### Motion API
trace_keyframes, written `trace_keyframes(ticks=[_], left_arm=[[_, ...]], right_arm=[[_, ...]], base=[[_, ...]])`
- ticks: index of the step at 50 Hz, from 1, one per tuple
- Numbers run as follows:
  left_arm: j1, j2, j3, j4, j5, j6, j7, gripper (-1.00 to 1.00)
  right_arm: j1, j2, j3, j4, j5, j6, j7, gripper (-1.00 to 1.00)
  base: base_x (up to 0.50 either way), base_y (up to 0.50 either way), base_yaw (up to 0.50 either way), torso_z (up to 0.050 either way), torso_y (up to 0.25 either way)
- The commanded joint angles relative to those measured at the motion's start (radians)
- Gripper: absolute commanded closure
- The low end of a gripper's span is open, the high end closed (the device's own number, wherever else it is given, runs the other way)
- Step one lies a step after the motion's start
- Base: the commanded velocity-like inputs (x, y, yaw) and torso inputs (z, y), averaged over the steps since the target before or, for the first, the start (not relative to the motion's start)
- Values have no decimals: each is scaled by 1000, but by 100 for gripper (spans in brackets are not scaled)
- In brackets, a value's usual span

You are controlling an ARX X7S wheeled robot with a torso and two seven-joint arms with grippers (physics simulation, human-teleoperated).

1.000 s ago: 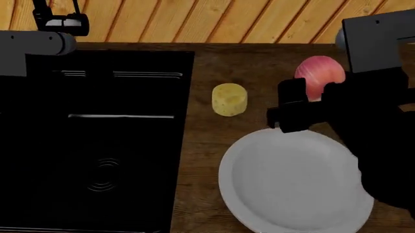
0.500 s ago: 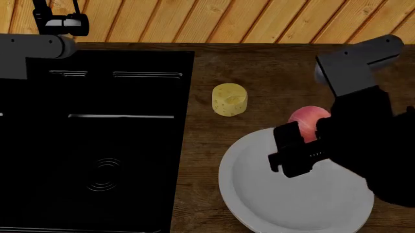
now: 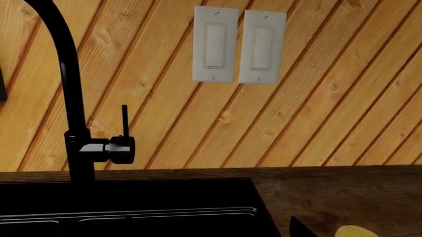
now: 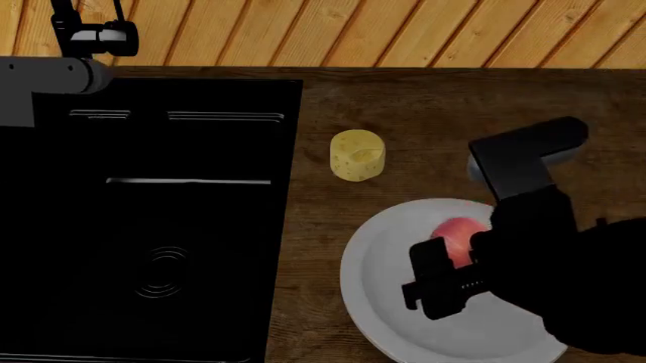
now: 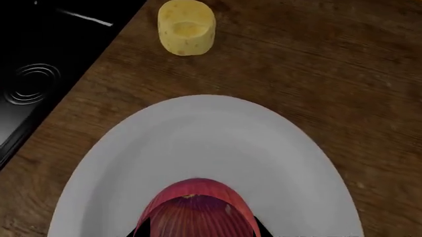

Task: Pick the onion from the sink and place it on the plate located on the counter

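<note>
The right arm reaches in from the lower right of the head view, its dark forearm bent at a grey wrist block, and its pincer point(image 4: 451, 265) hangs low over the white plate point(image 4: 389, 302) with the jaws clamped on the pinkish-red onion point(image 4: 456, 232). The left arm point(image 4: 51, 79) shows only as a grey link at the upper left edge; its pincer is out of sight.
</note>
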Motion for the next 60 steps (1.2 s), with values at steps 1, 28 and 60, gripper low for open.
trace_keyframes(ticks=[1,28,60], left_arm=[[2,-3,5,-4,2,7,2,-100],[21,-8,15,7,-2,15,3,-100],[10,-12,16,20,-15,8,-4,-100]], right_arm=[[-34,-7,-16,17,-45,-40,-41,100],[-74,-15,-41,41,-71,-84,-59,100],[39,-9,-5,25,-19,-18,-10,-100]], base=[[0,0,0,0,0],[0,0,0,0,0],[0,0,0,0,0]])
